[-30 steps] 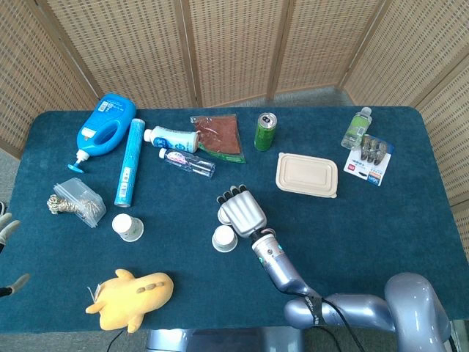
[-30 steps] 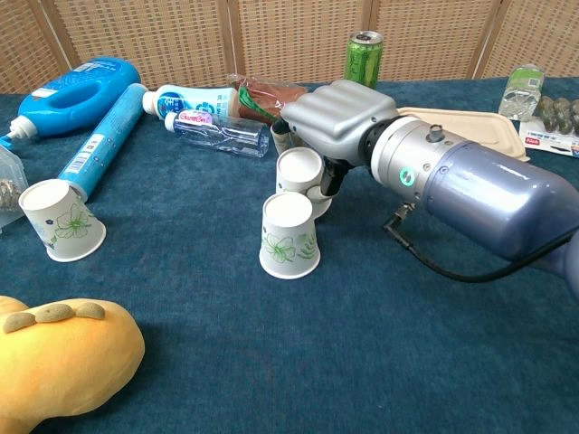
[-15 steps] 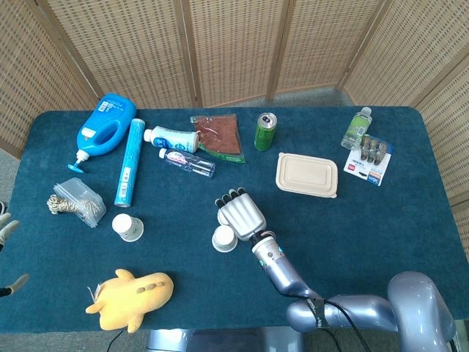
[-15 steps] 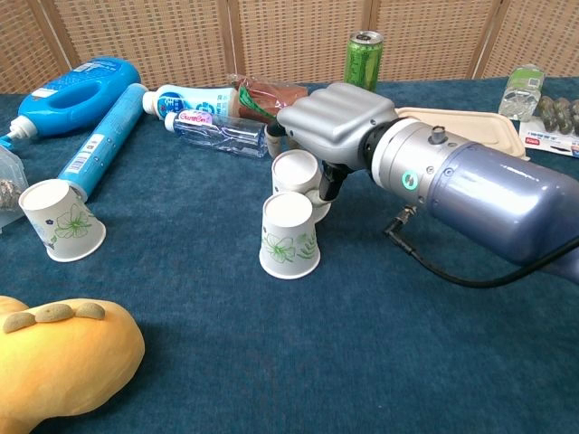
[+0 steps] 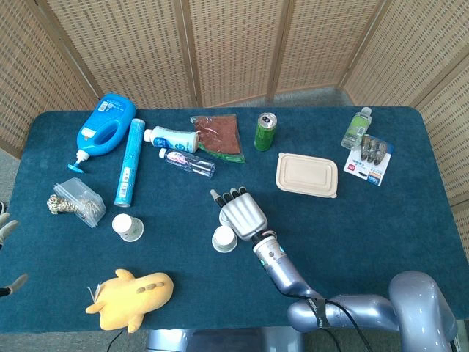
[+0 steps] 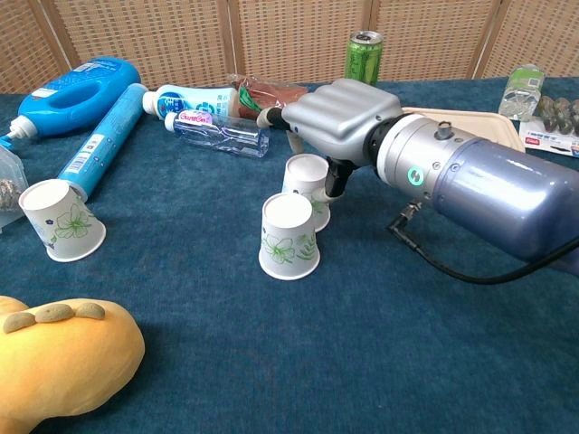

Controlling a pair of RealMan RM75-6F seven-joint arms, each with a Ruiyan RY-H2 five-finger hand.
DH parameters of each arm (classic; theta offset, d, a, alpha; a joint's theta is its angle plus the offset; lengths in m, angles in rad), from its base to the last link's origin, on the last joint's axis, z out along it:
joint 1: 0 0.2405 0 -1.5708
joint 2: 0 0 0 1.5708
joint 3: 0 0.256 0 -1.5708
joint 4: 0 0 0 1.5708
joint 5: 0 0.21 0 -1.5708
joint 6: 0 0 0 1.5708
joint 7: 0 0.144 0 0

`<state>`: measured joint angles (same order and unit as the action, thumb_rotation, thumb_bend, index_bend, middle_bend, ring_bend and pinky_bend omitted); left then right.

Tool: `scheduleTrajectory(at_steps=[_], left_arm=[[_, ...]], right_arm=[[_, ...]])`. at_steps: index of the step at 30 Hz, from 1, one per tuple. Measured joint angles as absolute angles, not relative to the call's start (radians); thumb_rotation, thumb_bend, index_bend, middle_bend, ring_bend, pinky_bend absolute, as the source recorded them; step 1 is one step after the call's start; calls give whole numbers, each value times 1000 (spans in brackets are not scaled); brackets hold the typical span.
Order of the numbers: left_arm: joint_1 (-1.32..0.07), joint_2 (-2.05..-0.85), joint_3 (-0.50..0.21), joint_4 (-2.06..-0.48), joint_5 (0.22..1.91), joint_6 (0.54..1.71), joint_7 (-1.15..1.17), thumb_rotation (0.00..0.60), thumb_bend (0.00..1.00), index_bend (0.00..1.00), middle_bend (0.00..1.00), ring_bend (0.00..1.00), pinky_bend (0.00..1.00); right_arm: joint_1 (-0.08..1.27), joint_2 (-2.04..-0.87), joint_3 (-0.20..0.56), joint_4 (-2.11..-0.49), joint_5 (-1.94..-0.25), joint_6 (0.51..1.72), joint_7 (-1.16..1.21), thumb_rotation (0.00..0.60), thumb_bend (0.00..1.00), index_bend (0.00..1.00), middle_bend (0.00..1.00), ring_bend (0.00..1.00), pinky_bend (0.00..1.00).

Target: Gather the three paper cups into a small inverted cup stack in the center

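In the head view, your right hand [image 5: 242,215] sits at the centre of the bench [image 5: 366,235], fingers stretched toward the upper left. One inverted paper cup [image 5: 224,238] peeks out at its lower left edge; a second is hidden beneath the palm. The far cup [image 5: 127,227] stands well apart at the left, above the yellow plush toy [image 5: 130,291]. Your left hand [image 5: 6,229] barely shows at the left edge; its fingers are spread open

In the chest view, the right hand [image 6: 335,113] arches over the rear cup [image 6: 306,188], with its thumb beside that cup's right wall, though you cannot tell whether it actually pinches it. The front cup [image 6: 289,235] stands just in front, touching or nearly so. The third cup [image 6: 58,220] waits upside down at the left edge

Open the hand and draw it away, leaving the rear cup standing behind the front one; a sideways drag will likely topple the front one
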<state>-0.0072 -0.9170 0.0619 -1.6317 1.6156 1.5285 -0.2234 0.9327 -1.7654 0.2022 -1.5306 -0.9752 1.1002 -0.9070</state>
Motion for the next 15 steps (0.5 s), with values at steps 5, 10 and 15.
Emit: scheduleTrajectory(at_steps=[5,10,15], left_arm=[[-6,-915,61,-1632,1614,1532,-229,600,256,0,0,0,0],[-5,-914,59,-1631,1612,1533,-234,600,255,0,0,0,0],[-3,-915,62,-1633,1619,1538,-228,600,255,0,0,0,0]], right_arm=[[927,-1743,194,-1556,-984,1107,-908,600,265,64,322,257,366],[911,-1687,182,-1625,-1027,1125,-891,600,262,71,318,248,366],[875,-1605,161,-1691,-1112,1150,-819,600,246,86,312,243,365]])
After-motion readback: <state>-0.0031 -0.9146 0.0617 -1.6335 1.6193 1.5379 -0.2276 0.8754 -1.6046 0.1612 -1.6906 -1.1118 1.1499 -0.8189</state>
